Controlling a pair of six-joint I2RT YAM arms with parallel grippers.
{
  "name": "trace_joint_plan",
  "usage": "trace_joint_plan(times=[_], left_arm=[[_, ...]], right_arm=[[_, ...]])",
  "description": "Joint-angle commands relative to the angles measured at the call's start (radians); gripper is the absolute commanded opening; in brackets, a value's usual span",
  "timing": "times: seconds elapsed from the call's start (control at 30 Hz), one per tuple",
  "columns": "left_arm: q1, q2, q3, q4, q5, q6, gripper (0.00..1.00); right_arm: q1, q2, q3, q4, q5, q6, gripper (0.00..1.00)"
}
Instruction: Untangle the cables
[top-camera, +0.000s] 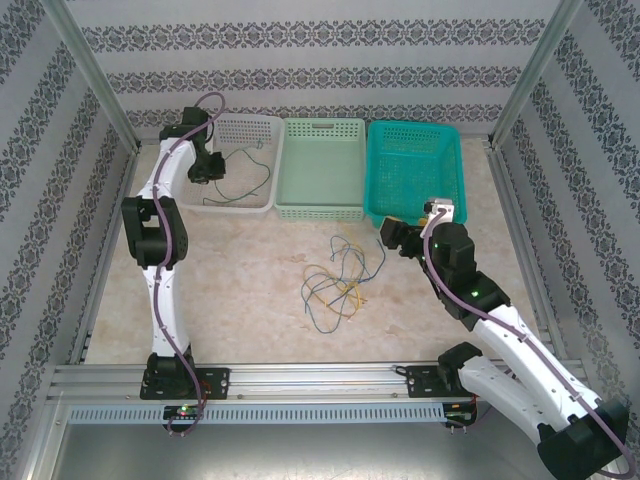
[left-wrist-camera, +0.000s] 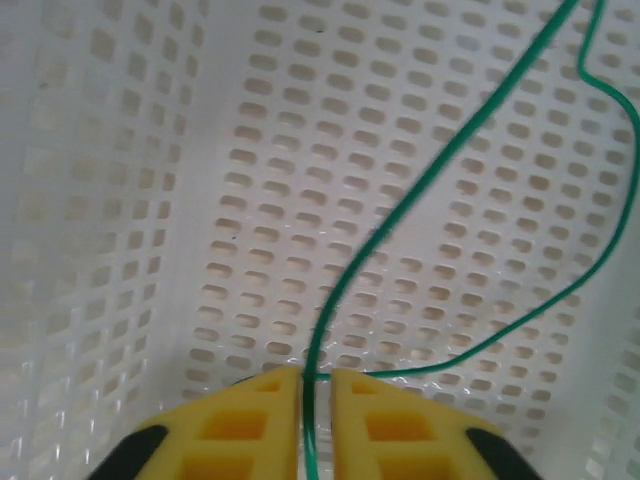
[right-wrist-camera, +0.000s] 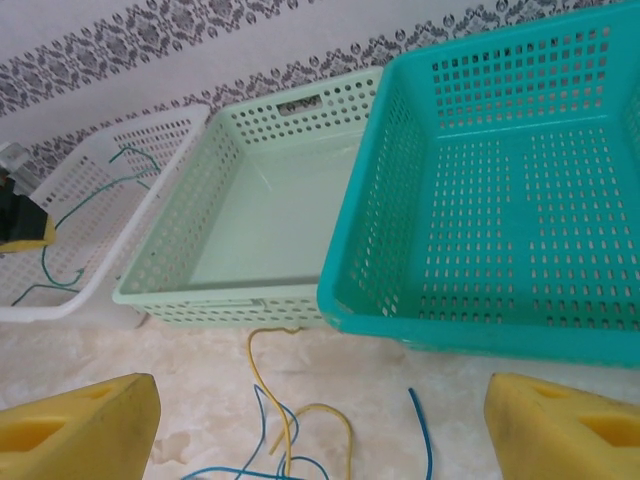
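The left claw (left-wrist-camera: 316, 400) sits low in the white bin (left-wrist-camera: 130, 200). Its yellow pads are parted by a narrow slit that looks wider than the green wire (left-wrist-camera: 440, 170) running up through it, so I judge the wire released, or nearly so. From the slit the wire climbs to the upper right of the wrist frame and loops back down over the bin's floor. The right claw (right-wrist-camera: 320, 440) hangs wide and empty, low in its own frame, above the tangle (top-camera: 335, 280) of yellow and blue wires on the table (top-camera: 250, 270) at the centre of the top frame.

The step in hand seems to be dropping the green wire. To do it well, widen the pads fully and then lift straight up, so the springy wire does not catch on a pad and ride out over the rim.

The table is pale, marbled and smooth. A mint bin (top-camera: 320, 212) and a teal bin (top-camera: 415, 127) stand beside the white one along the back. Patterned paper covers the walls (top-camera: 320, 40).
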Motion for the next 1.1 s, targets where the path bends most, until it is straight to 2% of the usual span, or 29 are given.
trace_joint_plan(times=[0.0, 0.1, 0.13, 0.23, 0.4, 0.5, 0.67, 0.83, 1.07], left_arm=[[0.005, -0.025, 0.04, -0.053, -0.026, 0.002, 0.32], [0.005, -0.078, -0.009, -0.025, -0.027, -0.003, 0.71], [0.003, -0.107, -0.031, -0.008, -0.014, -0.001, 1.0], [-0.007, -0.208, -0.108, 0.049, 0.018, -0.008, 1.0], [-0.064, -0.416, -0.287, 0.17, 0.061, 0.0, 1.0], [-0.11, -0.526, -0.427, 0.245, 0.098, -0.013, 1.0], [-0.135, -0.678, -0.69, 0.382, 0.188, -0.1, 1.0], [-0.153, -0.739, -0.836, 0.418, 0.238, -0.104, 1.0], [-0.158, -0.771, -0.938, 0.467, 0.311, -0.123, 1.0]], right_arm=[[0.006, 0.013, 0.0, -0.079, 0.013, 0.019, 0.84], [0.006, 0.082, 0.04, -0.193, -0.022, 0.006, 0.83], [0.006, 0.108, 0.052, -0.217, -0.047, -0.002, 0.82], [0.012, 0.163, 0.061, -0.233, -0.089, -0.006, 0.8], [0.017, 0.207, 0.046, -0.163, -0.114, -0.01, 0.79], [0.049, 0.259, 0.06, -0.156, -0.149, -0.104, 0.79], [0.12, 0.39, 0.119, -0.204, -0.12, -0.251, 0.8], [0.135, 0.516, 0.171, -0.165, -0.084, -0.323, 0.78], [0.125, 0.673, 0.249, -0.117, -0.09, -0.427, 0.77]])
